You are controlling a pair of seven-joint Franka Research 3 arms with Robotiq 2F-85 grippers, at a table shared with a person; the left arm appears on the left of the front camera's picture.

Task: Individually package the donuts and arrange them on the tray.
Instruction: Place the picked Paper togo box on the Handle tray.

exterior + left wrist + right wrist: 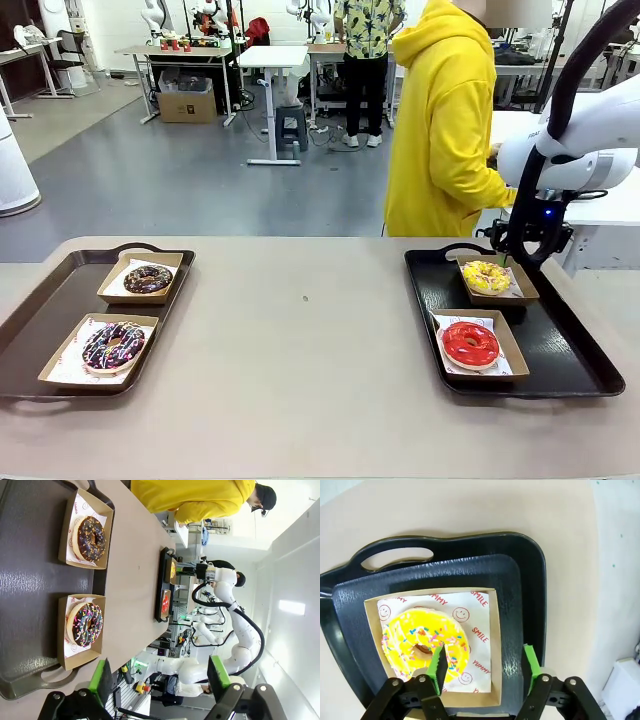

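The right hand point(482, 672) is hovering directly above the far box on the black plastic tray point(585, 362), its green-padded fingers spread wide and gripping nothing. Below it, the yellow sprinkled ring donut point(487, 276) is sitting in a shallow square cardboard box point(522, 284) lined with printed paper. Nearer the robot on the same black tray, the glossy red ring donut point(470, 343) is lying in its own box. Across the beige desk point(300, 350) from the black tray, a brown tray point(40, 320) is carrying the chocolate ring donut with coloured sprinkles point(113, 345) and, behind it, the dark chocolate ring donut point(148, 279) with small orange sprinkles, each boxed.

Judged from this layout, all four donuts are already boxed and trayed, so the step in hand appears to be the release of the yellow donut's box. The next move calls for a straight lift clear of the box wall.

The left hand point(162, 680) is also standing fully open and empty, looking across the brown tray.

The right wrist view is showing one finger over the yellow donut and the other outside the box edge, over the black tray's floor; the front view cannot resolve this. The front and left wrist views are showing a person in a yellow hoodie point(440, 130) beyond the black tray.
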